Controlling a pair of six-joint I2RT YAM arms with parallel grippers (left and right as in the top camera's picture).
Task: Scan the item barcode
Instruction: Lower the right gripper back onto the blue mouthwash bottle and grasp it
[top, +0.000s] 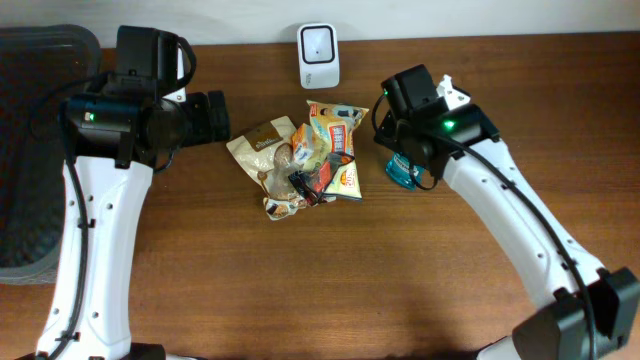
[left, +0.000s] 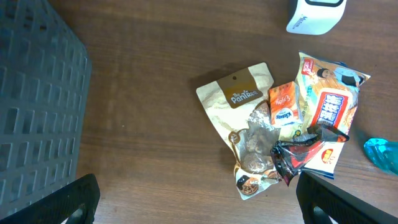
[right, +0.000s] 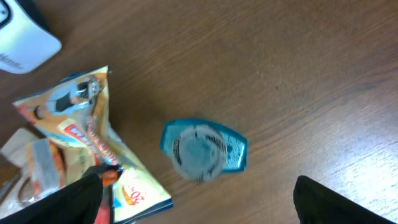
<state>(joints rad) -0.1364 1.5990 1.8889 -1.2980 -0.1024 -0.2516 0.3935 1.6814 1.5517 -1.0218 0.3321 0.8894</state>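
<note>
Blue packet (right: 204, 149) lies flat on the table (right: 298, 74), just beside the right edge of the snack pile (top: 300, 160). The right gripper (right: 196, 183) hangs over it, jaws spread wide and empty, the packet just ahead of the gap. Its long axis seems to run from one finger toward the other, though the view is blurred. The left gripper (left: 198, 180), equally released, sits beyond the pile, clearly farther off. The white scanner (top: 318, 55) stands behind the pile.
</note>
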